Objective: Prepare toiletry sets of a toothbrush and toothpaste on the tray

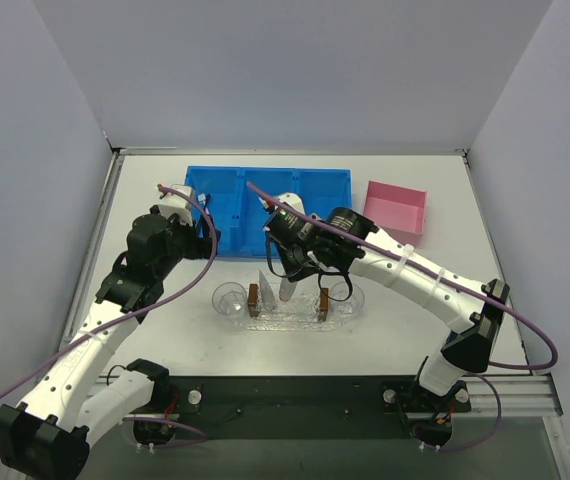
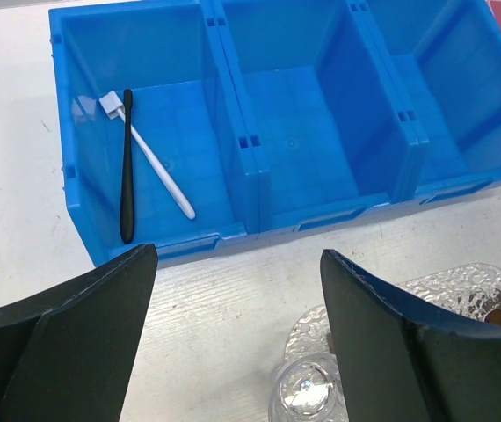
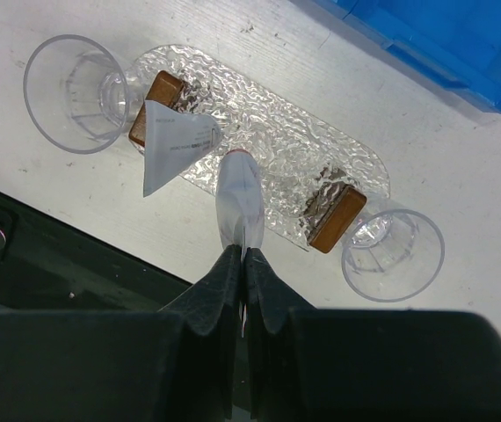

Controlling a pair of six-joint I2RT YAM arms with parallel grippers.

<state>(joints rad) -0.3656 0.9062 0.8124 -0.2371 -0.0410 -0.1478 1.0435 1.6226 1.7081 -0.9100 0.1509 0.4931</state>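
Over the tray (image 3: pixel 272 145), right pincer (image 3: pixel 243 255) pinches toothpaste (image 3: pixel 235 198); left pincer (image 2: pixel 237 255) wide.

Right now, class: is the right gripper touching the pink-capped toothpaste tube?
Touching. The right wrist view shows the right gripper shut on the pink-capped toothpaste tube, pinching its flat end with no gap.

Overhead and both wrist views share the tray (image 1: pixel 300 318).
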